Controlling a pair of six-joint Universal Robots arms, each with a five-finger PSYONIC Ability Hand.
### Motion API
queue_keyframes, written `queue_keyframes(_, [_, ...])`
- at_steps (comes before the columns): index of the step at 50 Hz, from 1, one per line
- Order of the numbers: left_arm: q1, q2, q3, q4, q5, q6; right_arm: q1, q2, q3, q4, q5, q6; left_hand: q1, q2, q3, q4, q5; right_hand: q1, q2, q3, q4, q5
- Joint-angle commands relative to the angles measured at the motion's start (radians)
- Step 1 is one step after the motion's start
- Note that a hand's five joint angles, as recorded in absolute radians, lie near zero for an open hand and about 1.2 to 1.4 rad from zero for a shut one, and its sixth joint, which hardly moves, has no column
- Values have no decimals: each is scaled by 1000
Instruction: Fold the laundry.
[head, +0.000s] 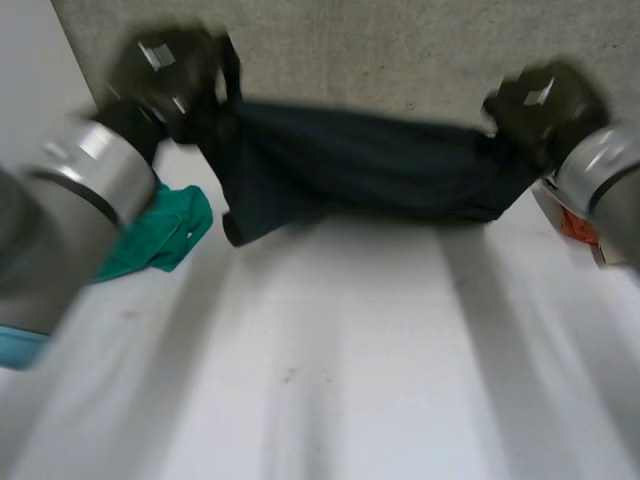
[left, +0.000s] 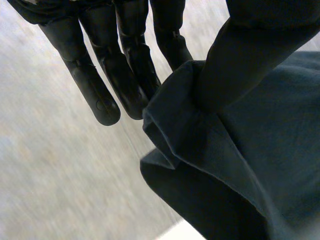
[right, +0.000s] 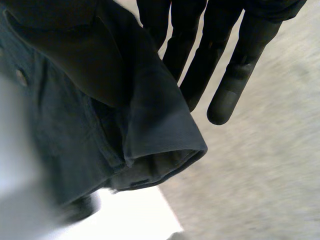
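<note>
Between left hand (head: 170, 72) and right hand (head: 540, 105), dark garment (head: 370, 165) aloft, each end pinched thumb-to-fingers.

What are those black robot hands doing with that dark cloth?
The robot is partway through folding laundry. Its left hand and right hand each pinch one end of a dark blue fabric garment, holding it stretched out between them at the far edge of the white table. A crumpled green cloth lies on the table beside the left arm.
</note>
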Motion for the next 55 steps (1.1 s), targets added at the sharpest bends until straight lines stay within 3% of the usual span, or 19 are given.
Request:
queue_keyframes(1, [42,63,233,-272,4,-1,1,-56,-277,199,11,3,244,200,203,199,245,281,238,222,196,243])
queue_keyframes(7, [64,3,270,-304,1,1,-4,-43,-295,207,11,2,244,200,203,199,245,281,238,222,196,243])
queue_keyframes(16, [59,-265,230,-266,1,67,4,165,-237,161,5,26,244,200,203,199,245,281,238,222,196,243])
queue_keyframes(20, [55,-400,279,-122,-2,123,2,275,-251,20,11,92,244,200,203,199,245,281,238,222,196,243])
queue_keyframes(22, [56,-449,342,12,-12,146,2,308,-260,-64,27,121,244,200,203,199,245,281,238,222,196,243])
queue_keyframes(27, [59,-471,445,309,-20,140,9,343,-331,-441,132,156,244,200,203,199,245,281,238,222,196,243])
queue_keyframes(28, [56,-468,459,431,-25,130,10,340,-341,-503,146,161,244,200,203,199,245,281,238,222,196,243])
queue_keyframes(32, [48,-439,497,607,-43,97,50,328,-374,-718,173,178,244,200,203,199,245,281,238,222,196,243])
queue_keyframes(37, [45,-354,447,563,-46,71,82,319,-404,-706,153,184,244,200,203,199,245,281,238,222,196,243])
queue_keyframes(44, [38,-313,223,497,-51,67,85,338,-374,-543,119,186,244,200,203,199,245,281,238,222,196,243])
queue_keyframes(51, [32,-275,-35,432,-60,68,82,383,-231,-483,94,181,244,200,203,199,245,281,238,222,196,243])
queue_keyframes(55, [9,-270,-150,330,-83,71,82,395,-110,-437,22,169,244,200,203,199,245,281,238,222,196,243])
